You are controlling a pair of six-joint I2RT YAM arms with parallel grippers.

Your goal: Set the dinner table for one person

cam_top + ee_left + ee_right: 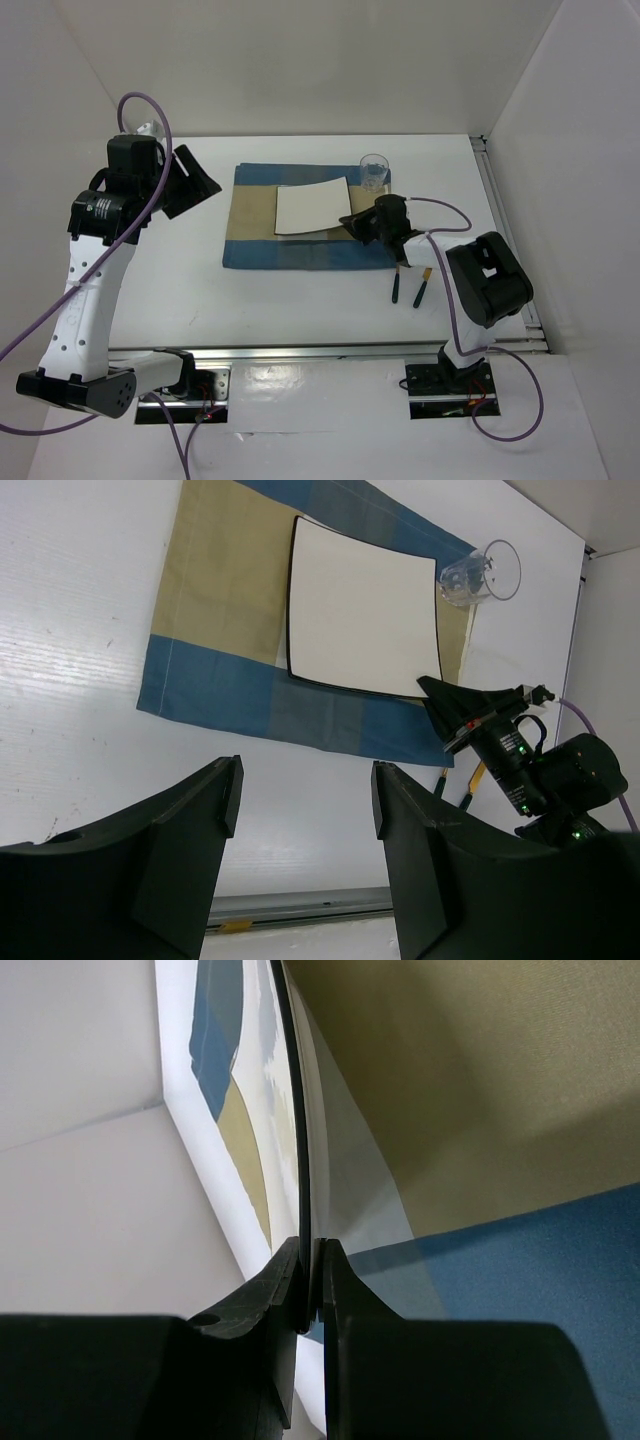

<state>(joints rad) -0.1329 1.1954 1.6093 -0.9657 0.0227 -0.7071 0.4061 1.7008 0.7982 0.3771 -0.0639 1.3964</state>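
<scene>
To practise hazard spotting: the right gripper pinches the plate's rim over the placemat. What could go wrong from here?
1. The right gripper holds the plate only by a thin bit of rim at one corner, so it may slip or swing.
2. The glass stands close beside that gripper; a sideways move could knock it over.
3. Dragging the plate might bunch the placemat.
</scene>
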